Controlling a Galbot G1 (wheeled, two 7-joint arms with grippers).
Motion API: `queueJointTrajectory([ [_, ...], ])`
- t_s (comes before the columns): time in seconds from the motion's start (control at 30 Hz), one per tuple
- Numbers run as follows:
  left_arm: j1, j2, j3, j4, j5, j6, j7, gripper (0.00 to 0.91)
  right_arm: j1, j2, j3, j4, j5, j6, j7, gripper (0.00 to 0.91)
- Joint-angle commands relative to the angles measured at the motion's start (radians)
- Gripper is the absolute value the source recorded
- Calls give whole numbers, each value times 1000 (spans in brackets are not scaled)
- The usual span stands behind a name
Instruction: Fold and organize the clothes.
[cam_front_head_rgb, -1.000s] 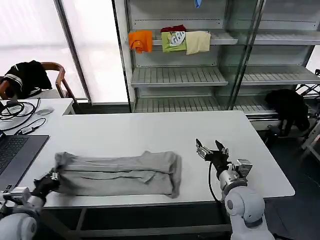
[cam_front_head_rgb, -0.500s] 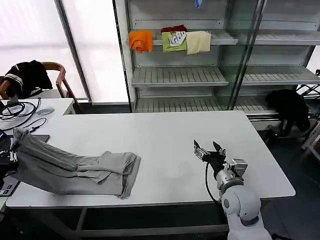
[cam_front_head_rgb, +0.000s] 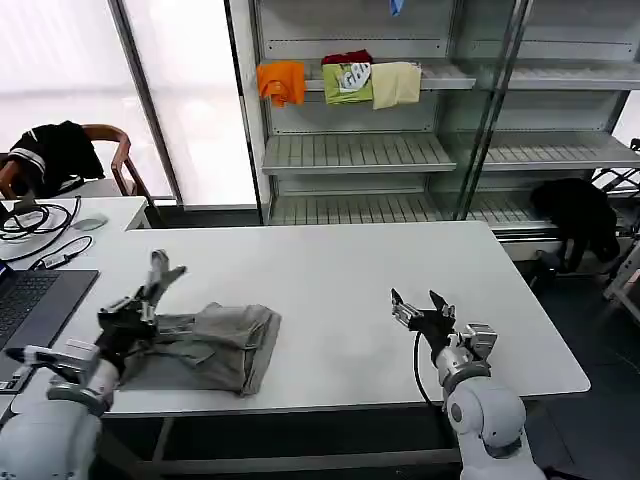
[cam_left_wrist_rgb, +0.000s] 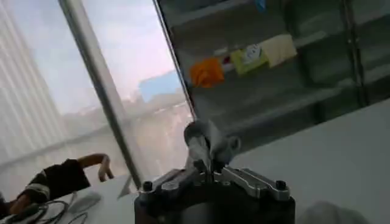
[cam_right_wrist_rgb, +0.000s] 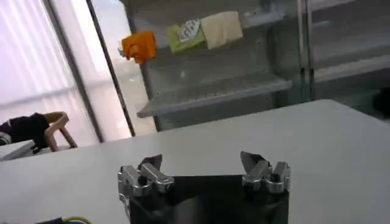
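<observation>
soft grey cloth shirt (cam_front_head_rgb: 215, 345), smooth matt table (cam_front_head_rgb: 330, 270)

Bright window backlight, blurred wrist views.

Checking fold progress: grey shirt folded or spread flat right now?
Partly folded. The grey shirt lies partly on the white table, layers overlapping, its left end held up by the left tool.

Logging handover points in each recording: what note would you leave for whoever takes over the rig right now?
Left tool: raised, holding up the grey shirt's left end, tips pointing up.
Right tool: open, empty, over the table's right part, apart from the shirt.
Done: shirt partly folded near the front left edge.
Left: probably tidy the fold and put it away.
</observation>
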Motion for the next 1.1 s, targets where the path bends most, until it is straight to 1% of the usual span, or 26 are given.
queueJointTrajectory([
  [0.03, -7, -86, 248, 1, 73, 28, -27, 10, -10, 1, 0, 2, -7, 0, -3, 907],
  [0.33, -18, -130, 312, 112, 120, 27, -49, 10, -13, 2, 1, 0, -18, 0, -5, 907],
  [0.37, -17, -134, 319, 119, 123, 27, -53, 30, -12, 2, 1, -1, -20, 1, -6, 907],
  [0.4, -16, -138, 325, 124, 126, 28, -57, 907, -12, 2, 1, -2, -21, 0, -6, 907],
  [0.6, -15, -161, 353, 111, 121, 27, -75, 907, -6, 7, -4, -10, -27, 1, -10, 907],
  [0.7, -16, -162, 361, 57, 84, 28, -97, 907, -1, 10, -8, -19, -31, 1, -9, 907],
  [0.83, -9, -161, 337, -73, 26, 28, -104, 907, 3, 16, -17, -26, -38, 2, -10, 907],
  [0.93, 2, -140, 251, -139, -53, 28, -105, 907, 6, 18, -21, -29, -38, 2, -12, 907],
  [1.0, 5, -118, 178, -154, -71, 26, -105, 907, 7, 19, -23, -29, -38, 2, -13, 907],
  [1.07, 11, -100, 74, -141, -139, 26, -99, 907, 7, 19, -26, -28, -38, 1, -13, 907],
  [1.1, 16, -86, -17, -109, -184, 25, -92, 907, 6, 19, -27, -28, -37, 1, -15, 907],
])
